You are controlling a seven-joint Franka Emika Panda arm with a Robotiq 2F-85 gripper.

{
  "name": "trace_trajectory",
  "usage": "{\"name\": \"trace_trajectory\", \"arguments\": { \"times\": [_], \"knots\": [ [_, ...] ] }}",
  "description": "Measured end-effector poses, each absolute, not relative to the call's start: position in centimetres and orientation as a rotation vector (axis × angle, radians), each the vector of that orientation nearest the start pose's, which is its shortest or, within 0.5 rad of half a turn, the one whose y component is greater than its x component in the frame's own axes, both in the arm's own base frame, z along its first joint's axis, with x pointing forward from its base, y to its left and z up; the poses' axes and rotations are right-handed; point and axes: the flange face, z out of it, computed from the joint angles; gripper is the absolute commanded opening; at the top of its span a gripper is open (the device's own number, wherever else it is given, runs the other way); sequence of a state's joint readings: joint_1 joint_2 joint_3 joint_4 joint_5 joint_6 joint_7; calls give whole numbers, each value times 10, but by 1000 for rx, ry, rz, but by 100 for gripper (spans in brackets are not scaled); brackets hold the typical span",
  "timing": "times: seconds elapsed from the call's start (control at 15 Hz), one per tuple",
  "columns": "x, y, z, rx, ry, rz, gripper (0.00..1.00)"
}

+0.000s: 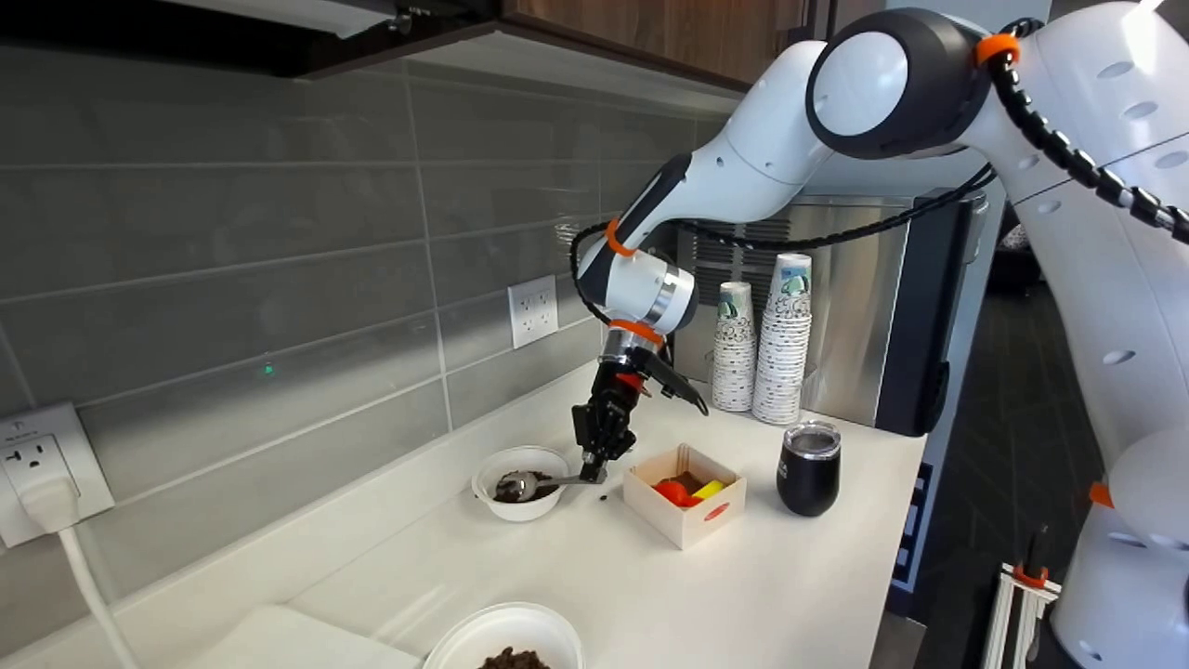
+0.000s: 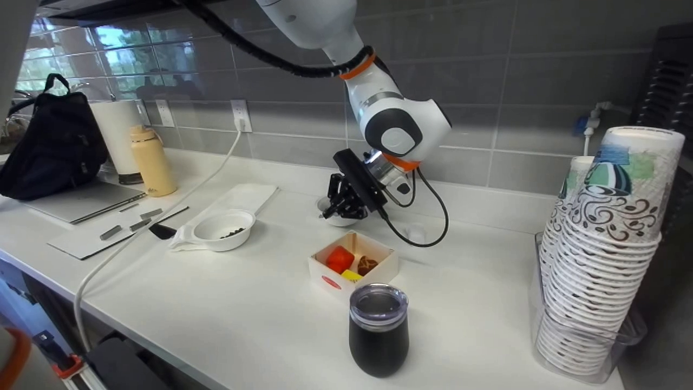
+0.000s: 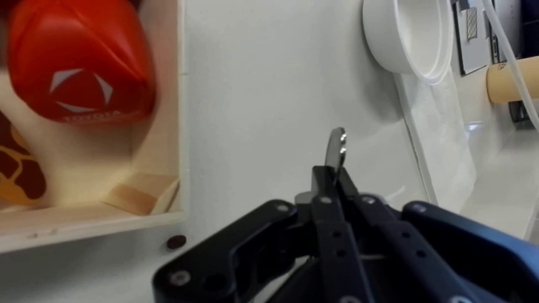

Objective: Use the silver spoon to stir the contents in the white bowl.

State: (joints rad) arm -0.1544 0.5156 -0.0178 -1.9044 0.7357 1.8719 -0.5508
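Note:
The white bowl (image 1: 520, 458) with dark brown bits stands near the wall in an exterior view; it is mostly hidden behind my gripper in an exterior view (image 2: 323, 204) and is out of the wrist view. My gripper (image 1: 593, 469) is just beside the bowl's rim, low over the counter; it also shows in an exterior view (image 2: 329, 211) and the wrist view (image 3: 334, 172). It is shut on the handle of the silver spoon (image 1: 523, 485). The spoon's head is inside the bowl at the dark bits. The handle's end (image 3: 336, 147) sticks out past the fingertips.
A wooden box (image 1: 713, 522) with red, yellow and brown pieces stands close to my gripper. A black tumbler (image 2: 379, 341) and stacked paper cups (image 2: 595, 271) stand beyond. Another white bowl (image 2: 238, 238) of dark bits sits by a white sheet. A dark bit (image 3: 176, 242) lies on the counter.

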Motion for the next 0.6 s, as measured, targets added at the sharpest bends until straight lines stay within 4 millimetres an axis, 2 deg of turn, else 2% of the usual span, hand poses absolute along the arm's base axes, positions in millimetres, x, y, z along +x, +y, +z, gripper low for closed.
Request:
{"name": "trace_trajectory", "arguments": {
  "times": [0.2, 0.6],
  "knots": [
    [582, -40, 220, -2362, 28, 344, 1],
    [587, -6, 267, -2496, -14, 401, 1]
  ]
}}
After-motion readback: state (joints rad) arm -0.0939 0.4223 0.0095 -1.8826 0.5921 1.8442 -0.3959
